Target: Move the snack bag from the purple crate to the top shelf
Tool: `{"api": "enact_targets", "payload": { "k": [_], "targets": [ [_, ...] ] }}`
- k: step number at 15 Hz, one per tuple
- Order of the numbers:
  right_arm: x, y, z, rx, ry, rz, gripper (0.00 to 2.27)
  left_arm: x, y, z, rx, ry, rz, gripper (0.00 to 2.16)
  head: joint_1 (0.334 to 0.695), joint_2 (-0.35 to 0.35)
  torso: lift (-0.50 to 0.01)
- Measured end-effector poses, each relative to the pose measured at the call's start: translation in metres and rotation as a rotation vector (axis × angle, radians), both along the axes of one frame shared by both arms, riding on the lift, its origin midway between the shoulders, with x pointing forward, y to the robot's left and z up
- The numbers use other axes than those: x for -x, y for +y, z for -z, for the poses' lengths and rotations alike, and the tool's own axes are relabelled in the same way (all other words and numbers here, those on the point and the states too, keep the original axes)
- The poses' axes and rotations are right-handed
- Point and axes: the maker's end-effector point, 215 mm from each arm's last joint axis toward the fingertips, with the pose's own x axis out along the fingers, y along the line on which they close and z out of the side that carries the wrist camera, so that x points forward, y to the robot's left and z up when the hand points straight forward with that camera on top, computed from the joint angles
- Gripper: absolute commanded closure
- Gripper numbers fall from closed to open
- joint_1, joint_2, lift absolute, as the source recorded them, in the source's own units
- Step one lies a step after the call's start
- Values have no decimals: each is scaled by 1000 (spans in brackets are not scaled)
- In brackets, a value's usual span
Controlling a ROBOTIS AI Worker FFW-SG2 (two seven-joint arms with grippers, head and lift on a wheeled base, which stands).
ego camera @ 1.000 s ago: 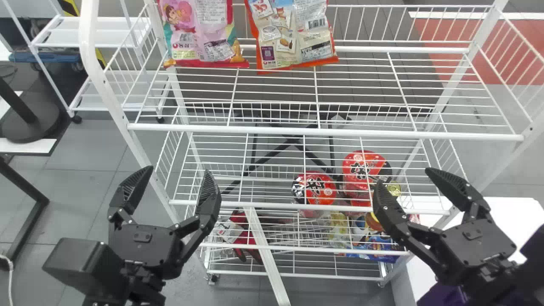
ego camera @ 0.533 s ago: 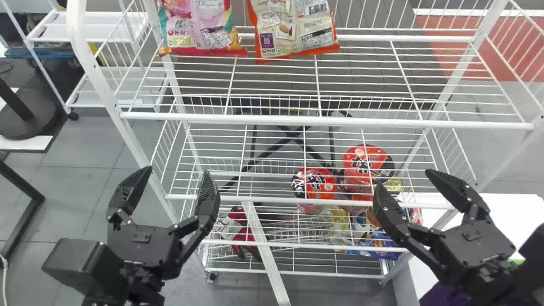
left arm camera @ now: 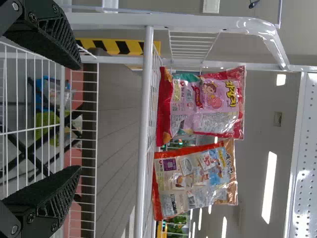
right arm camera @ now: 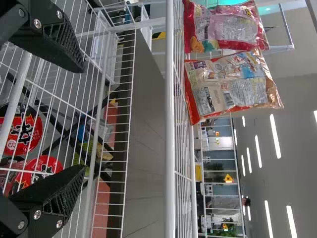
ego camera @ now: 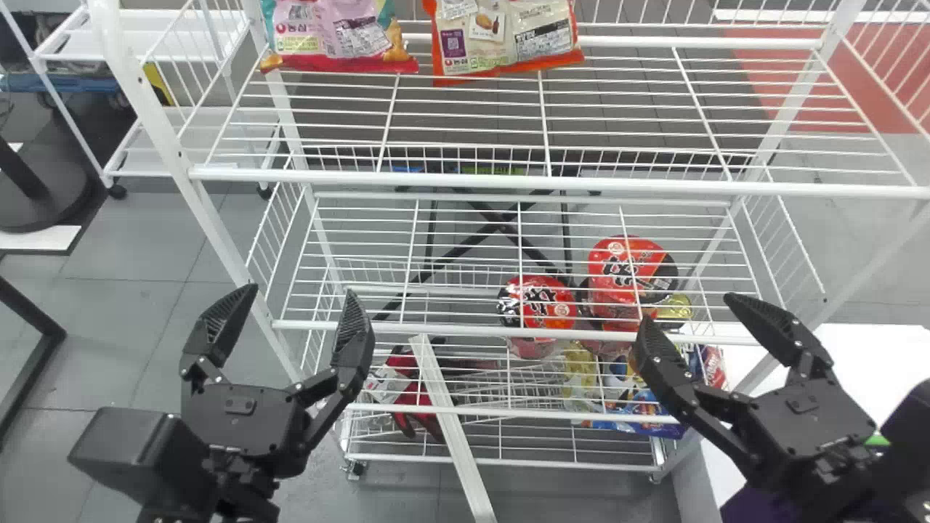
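And we've got clean white across the wire rack (ego camera: 617,184), then pink and red lighting up one bag (ego camera: 327,36), beige edged in bright orange on its neighbour (ego camera: 508,40)! Down we go to red lids with bold black lettering on the noodle cups (ego camera: 538,305). We see black ridges on the left pincer (ego camera: 303,290) and right pincer (ego camera: 685,305), purple on the crate (ego camera: 759,507), and yellow-and-black stripes on the floor marking (left arm camera: 119,47)!

Top shelf (ego camera: 552,181): one snack bag (ego camera: 330,40) is standing left, a second (ego camera: 505,36) beside it on its right | below the middle shelf (ego camera: 392,328): two tubs (ego camera: 536,301) are sitting right of centre | lower, right: packets (ego camera: 632,410) are lying | right of rack: tabletop (ego camera: 857,356) is standing | behind, left: wire cart (ego camera: 134,173) is standing
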Motion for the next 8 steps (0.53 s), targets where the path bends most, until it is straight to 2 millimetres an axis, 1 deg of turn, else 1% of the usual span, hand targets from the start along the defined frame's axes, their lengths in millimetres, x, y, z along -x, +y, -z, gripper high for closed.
{"api": "enact_targets", "payload": {
  "k": [8],
  "targets": [
    [0,-5,1,-11,3,7,144,0,-2,0,4,0,0,103,695,-1,-278]
  ]
}}
